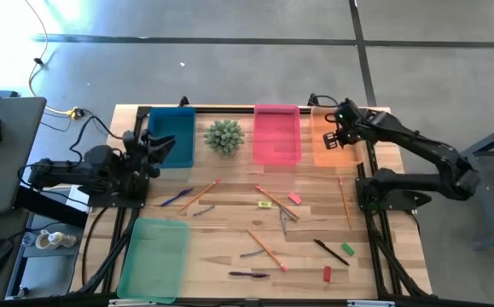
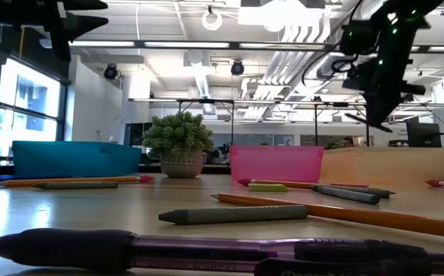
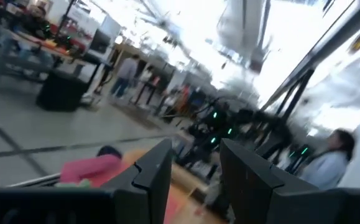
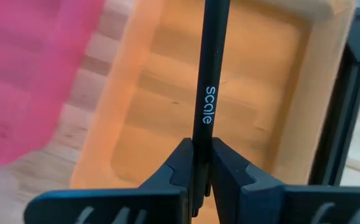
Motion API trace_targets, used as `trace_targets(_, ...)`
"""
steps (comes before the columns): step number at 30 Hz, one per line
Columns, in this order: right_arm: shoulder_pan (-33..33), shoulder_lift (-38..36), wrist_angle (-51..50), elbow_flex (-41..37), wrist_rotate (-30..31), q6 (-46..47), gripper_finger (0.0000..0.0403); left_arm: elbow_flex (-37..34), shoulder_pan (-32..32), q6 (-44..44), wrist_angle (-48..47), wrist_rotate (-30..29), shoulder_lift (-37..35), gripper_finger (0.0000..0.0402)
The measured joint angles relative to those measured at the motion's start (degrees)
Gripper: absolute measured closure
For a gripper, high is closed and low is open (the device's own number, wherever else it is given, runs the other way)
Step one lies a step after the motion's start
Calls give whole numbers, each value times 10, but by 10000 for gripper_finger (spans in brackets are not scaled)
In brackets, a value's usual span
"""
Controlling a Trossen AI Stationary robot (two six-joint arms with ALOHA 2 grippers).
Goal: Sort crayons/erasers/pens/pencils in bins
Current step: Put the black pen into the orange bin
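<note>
My right gripper point(image 1: 336, 135) hangs over the orange bin point(image 1: 336, 152) at the far right, shut on a black pen point(image 4: 206, 81) with white lettering. My left gripper point(image 1: 161, 147) is raised beside the dark blue bin point(image 1: 171, 136) at the far left, open and with nothing between its fingers point(image 3: 161, 168). The pink bin point(image 1: 277, 134) stands between those two bins, and the light green bin point(image 1: 154, 258) is at the near left. Pencils point(image 1: 266, 250), pens point(image 1: 332, 251), crayons point(image 1: 253, 253) and erasers point(image 1: 294, 198) lie flat on the wood. My right gripper pinches the black pen's shaft point(image 4: 197, 140) between its two fingers. The fingers slant down from above and the pen lies across their tips, sticking out on both sides. The pen is lifted clear, above the orange bin's floor point(image 4: 167, 93).
A small spiky green plant point(image 1: 224, 136) in a pot stands between the blue and pink bins. A purple pen point(image 2: 168, 249) lies near the table's front edge. Both arm bases and black frame rails flank the wooden table point(image 1: 229, 222).
</note>
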Motion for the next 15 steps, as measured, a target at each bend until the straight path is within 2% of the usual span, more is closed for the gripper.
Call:
trace_targets(10, -42, 116, 66, 0, -8, -70, 384, 115, 0, 13, -152, -7, 169, 277)
trace_targets(15, -49, 168, 77, 0, -9, -94, 384, 182, 0, 3, -246, 27, 266, 277)
